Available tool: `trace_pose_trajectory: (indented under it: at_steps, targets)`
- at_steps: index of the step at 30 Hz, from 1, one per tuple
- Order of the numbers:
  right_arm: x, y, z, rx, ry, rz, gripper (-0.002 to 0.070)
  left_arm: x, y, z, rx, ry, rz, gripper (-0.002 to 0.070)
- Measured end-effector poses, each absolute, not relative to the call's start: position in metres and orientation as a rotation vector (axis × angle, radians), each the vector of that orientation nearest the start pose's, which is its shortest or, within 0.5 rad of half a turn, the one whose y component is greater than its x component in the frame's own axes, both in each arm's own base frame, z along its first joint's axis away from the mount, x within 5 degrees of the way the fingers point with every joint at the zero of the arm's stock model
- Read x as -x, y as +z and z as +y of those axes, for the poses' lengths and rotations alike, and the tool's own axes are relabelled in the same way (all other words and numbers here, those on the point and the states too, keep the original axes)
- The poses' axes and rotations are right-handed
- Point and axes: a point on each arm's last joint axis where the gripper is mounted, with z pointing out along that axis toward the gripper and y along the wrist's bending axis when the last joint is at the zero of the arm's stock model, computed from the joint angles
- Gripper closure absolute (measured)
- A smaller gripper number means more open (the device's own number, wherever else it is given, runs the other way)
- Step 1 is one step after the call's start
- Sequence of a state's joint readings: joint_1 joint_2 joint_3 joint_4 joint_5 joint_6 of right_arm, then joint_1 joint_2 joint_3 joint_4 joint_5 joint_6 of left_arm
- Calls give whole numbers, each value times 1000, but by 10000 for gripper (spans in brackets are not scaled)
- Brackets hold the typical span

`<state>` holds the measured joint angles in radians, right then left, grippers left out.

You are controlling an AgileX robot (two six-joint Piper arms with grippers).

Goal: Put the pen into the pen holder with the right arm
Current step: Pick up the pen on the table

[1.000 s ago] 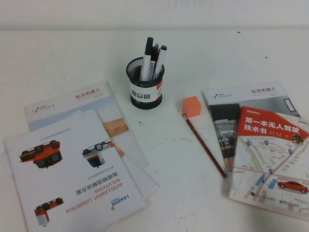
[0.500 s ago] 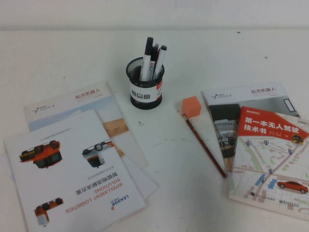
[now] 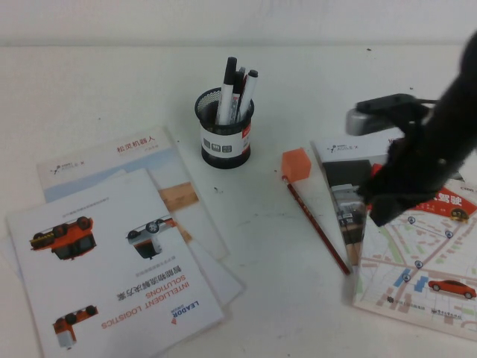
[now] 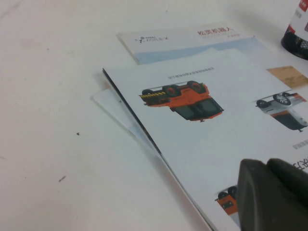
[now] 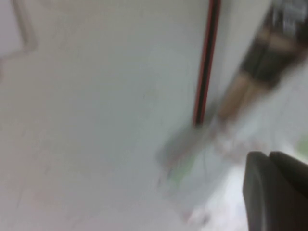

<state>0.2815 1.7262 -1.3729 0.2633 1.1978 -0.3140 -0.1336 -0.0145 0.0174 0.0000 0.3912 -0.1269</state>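
The pen (image 3: 317, 226), a long thin red stick with a dark tip, lies flat on the white table between the orange block and the right booklets; it also shows in the right wrist view (image 5: 206, 62). The pen holder (image 3: 225, 138), a black mesh cup with a white label band, stands upright at the table's middle back with markers (image 3: 228, 88) in it. My right gripper (image 3: 381, 209) hangs above the right booklets, right of the pen, apart from it; in its wrist view (image 5: 267, 156) the fingers are together and empty. My left gripper (image 4: 267, 166) is shut and empty short of the left booklets.
An orange block (image 3: 297, 164) sits at the pen's far end. Booklets lie at the left (image 3: 112, 261) and at the right (image 3: 417, 253), partly under my right arm. The holder's base shows at the left wrist view's edge (image 4: 296, 36).
My right arm has come into the high view from the right and now hangs over the right booklets. The pen, the holder and the booklets have not moved.
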Motion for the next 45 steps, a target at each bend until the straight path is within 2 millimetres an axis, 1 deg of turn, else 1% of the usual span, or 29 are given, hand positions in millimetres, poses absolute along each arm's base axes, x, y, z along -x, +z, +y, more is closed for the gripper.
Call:
trace_pose_trajectory:
  at_steps: [3,6,10,14,19,22,25,36,45]
  targets:
    - [-350,252,141,861,316,2893,696,-51,173,-7,-6,-179,1882,678]
    - [-370,241,161,910,271,2876,696,-51,173,-7,-6,-179,1882,678]
    - [-388,235,179,953,228,2844,684,-51,173,-7,-6,-179,1882,678]
    - [-399,222,194,989,215,2834,605,-51,173,-7,-6,-179,1882,678]
    - [-403,206,206,1029,190,2845,464,-51,173,-7,-6,-179,1882,677]
    - [-404,201,206,1019,143,2859,421,-51,173,-7,-6,-179,1882,677]
    - [-405,201,207,997,121,2856,411,-51,173,-7,-6,-179,1882,678]
    - [-408,201,216,969,148,2798,410,-51,173,-7,-6,-179,1882,677]
    - [-409,185,219,965,146,2832,410,-51,173,-7,-6,-179,1882,677]
